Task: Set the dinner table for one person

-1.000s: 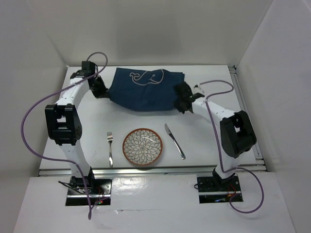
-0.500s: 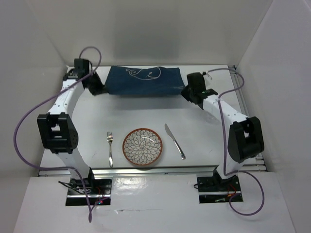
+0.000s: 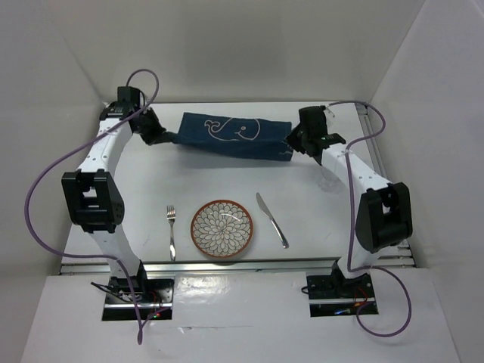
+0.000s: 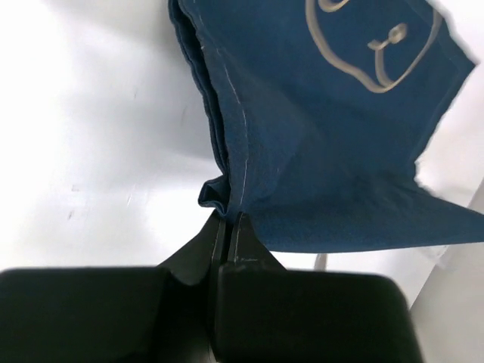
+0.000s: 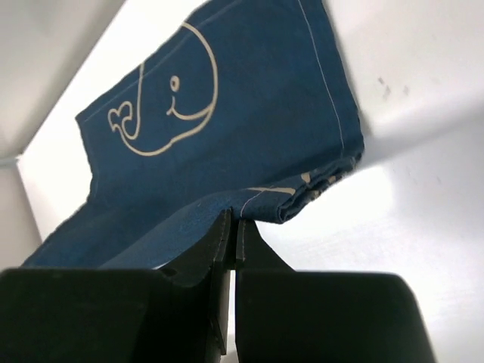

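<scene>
Below and between the two pincers lies the table [image 3: 227,178], a white top that stretches mostly to their near side. Strung from the left pincer [image 3: 168,139] to the right pincer [image 3: 290,145] is the mat [image 3: 231,134], dark blue with a whale outline. Each pincer is clamped tight on one end of it, jaws pressed together with only the thin folded edge between them. Held by its two ends like this, the cloth hangs as a narrow doubled band instead of lying open. Its shadow on the white surface suggests that most of it is off the table, though whether its lower edge touches I cannot tell. My reading is that the two-ended hold is meant to pull it taut so that it can be laid out flat, so the laying of the mat looks like the step in hand. On the near side of both pincers, well apart from the cloth, sits the plate [image 3: 221,228], with nothing on it but its petal pattern. The fork [image 3: 172,231] lies just beside it on the left pincer's side, the knife [image 3: 271,219] just beside it on the right pincer's side, neither touching it.
</scene>
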Controlling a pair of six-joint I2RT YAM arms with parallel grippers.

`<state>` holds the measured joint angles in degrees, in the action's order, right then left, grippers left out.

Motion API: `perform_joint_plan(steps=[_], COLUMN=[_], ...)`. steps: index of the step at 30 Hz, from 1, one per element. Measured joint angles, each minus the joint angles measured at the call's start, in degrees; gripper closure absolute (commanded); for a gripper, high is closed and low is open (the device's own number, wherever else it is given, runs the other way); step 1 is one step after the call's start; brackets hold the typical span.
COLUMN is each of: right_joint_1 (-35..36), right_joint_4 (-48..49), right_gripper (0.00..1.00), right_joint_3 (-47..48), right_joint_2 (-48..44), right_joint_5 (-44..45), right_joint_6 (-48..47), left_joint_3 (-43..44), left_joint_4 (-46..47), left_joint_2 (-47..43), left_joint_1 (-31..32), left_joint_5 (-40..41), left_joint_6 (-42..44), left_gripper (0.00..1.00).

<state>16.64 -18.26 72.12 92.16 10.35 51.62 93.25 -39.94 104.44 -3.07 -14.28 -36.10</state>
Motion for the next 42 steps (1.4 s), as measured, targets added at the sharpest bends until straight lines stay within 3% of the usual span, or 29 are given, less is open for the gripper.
perform_joint_plan(steps=[6, 10, 13, 19, 20, 22, 24, 25, 27, 28, 30, 32, 33, 34, 35, 36, 37, 38, 42], right_joint_1=[-3.98, -5.03, -5.07, -5.09, -5.09, -5.07, -5.27, -5.33, -5.46, -5.46, -5.53, -5.01, -4.48, -3.69, -2.73, -1.57, -0.37, 0.52, 2.60], right_joint_4=[1.77, 7.15, 11.47, 15.17, 15.17, 14.34, 11.89, 10.60, 9.53, 8.92, 7.65, 7.10, 7.10, 7.08, 7.19, 7.19, 6.93, 6.84, 5.31], right_gripper=[1.00, 1.00, 1.00, 1.00, 0.82, 0.43, 0.12, 0.08, 0.04, 0.04, 0.04, 0.24, 0.34, 0.57, 0.69, 0.80, 0.87, 1.00, 1.00], right_joint_3=[13.18, 14.40, 10.05, -6.34, -9.29, -14.60, -16.98, -17.05, -16.48, -15.80, -14.12, -11.87, -10.69, -9.25, -7.78, -6.01, -3.58, -0.92, 10.27], right_joint_2=[10.73, 10.21, 6.45, 1.05, 1.03, 1.03, 1.03, 1.03, 0.66, 0.28, -0.94, -2.78, -3.56, -4.04, -4.24, -4.00, -3.17, -1.49, 8.26], right_joint_5=[-4.94, -6.88, -8.09, -10.34, -10.82, -11.78, -11.06, -10.71, -9.44, -8.74, -7.41, -5.99, -5.33, -4.50, -4.31, -4.17, -4.31, -4.92, -9.38], right_joint_6=[-2.29, -4.68, -5.99, -5.70, -5.29, -4.22, -3.72, -3.89, -4.46, -4.61, -5.16, -6.34, -7.02, -7.74, -8.98, -9.79, -10.67, -11.87, -15.56], left_joint_3=[20.37, 28.44, 23.85, -1.90, -6.40, -13.09, -16.35, -16.52, -14.99, -13.60, -9.77, -5.44, -3.82, -1.88, -0.15, 1.49, 2.71, 3.41, 3.93], left_joint_4=[-3.82, -4.17, -1.18, 6.01, 7.21, 7.48, 5.84, 4.72, 2.62, 1.79, 0.66, 0.11, -0.13, -0.59, -0.76, -0.76, -0.55, -0.42, -0.15], left_joint_2=[11.47, 14.62, 10.80, 1.70, 1.46, 2.08, 3.41, 4.04, 4.50, 4.50, 4.24, 3.56, 3.04, 2.54, 2.16, 2.01, 1.92, 1.95, 4.79], left_joint_1=[0.02, 0.09, 0.00, -0.09, -0.07, -0.04, -0.22, -0.42, -0.63, -0.68, -0.79, -0.83, -0.83, -0.83, -0.81, -0.81, -0.63, -0.39, 1.86], left_joint_5=[-1.29, -1.92, -2.25, -3.69, -3.87, -4.02, -3.23, -2.93, -2.08, -1.46, 0.09, 2.01, 2.71, 3.45, 3.89, 4.04, 4.26, 4.50, 4.98], left_joint_6=[0.20, 1.40, 1.84, 1.40, 1.33, 1.27, 1.66, 1.75, 2.47, 2.89, 3.39, 3.52, 3.78, 4.24, 4.50, 4.72, 4.87, 5.60, 6.29], left_gripper=[1.00, 1.00, 1.00, 1.00, 1.00, 0.80, 0.59, 0.39, 0.20, 0.03, 0.00, 0.00, 0.01, 0.06, 0.15, 0.71, 0.98, 1.00, 1.00])
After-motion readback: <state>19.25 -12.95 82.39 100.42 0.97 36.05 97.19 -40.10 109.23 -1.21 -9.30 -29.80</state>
